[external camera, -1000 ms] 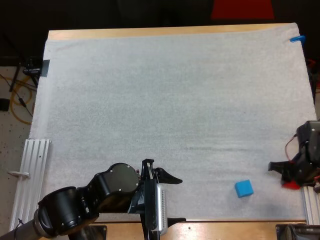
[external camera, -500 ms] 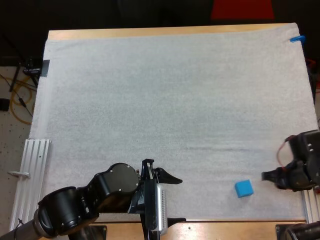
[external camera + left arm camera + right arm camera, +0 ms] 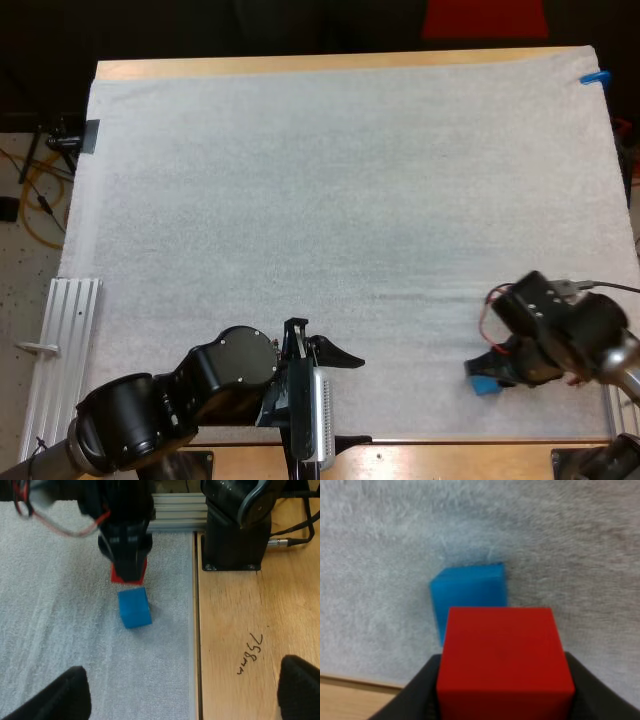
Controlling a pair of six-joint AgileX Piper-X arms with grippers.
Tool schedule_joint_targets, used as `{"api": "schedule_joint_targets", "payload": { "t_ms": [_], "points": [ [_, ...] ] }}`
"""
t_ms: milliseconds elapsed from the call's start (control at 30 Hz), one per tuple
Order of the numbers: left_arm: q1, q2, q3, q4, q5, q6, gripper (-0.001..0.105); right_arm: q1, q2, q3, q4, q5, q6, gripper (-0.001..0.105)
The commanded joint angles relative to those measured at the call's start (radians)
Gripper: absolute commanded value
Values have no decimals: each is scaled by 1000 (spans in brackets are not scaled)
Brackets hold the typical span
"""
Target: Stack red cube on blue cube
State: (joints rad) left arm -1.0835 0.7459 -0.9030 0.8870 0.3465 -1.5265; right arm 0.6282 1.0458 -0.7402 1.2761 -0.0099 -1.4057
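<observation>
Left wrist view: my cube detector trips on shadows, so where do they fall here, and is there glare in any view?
Left wrist view: the blue cube casts only a faint, soft shadow on the mat, toward the bare table wood; light is even. Right wrist view: the red cube, held in the right gripper, is flatly lit, without glare. High view: a small bright glint on the right arm's metal.
</observation>
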Motion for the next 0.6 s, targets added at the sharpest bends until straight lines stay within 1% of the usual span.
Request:
{"api": "schedule_joint_targets", "payload": {
  "t_ms": [0, 267, 500, 567],
  "points": [
    [-3, -5, -7, -10, -6, 6, 73, 17, 28, -7, -18, -14, 11, 0],
    [-3, -5, -7, 26, -6, 6, 73, 75, 140, -7, -99, -39, 16, 0],
    [-3, -5, -7, 26, -6, 6, 73, 75, 202, -7, -77, -22, 26, 0],
    [-3, -5, -7, 26, -6, 6, 73, 75, 208, -7, -71, 0, 26, 0]
  ]
}}
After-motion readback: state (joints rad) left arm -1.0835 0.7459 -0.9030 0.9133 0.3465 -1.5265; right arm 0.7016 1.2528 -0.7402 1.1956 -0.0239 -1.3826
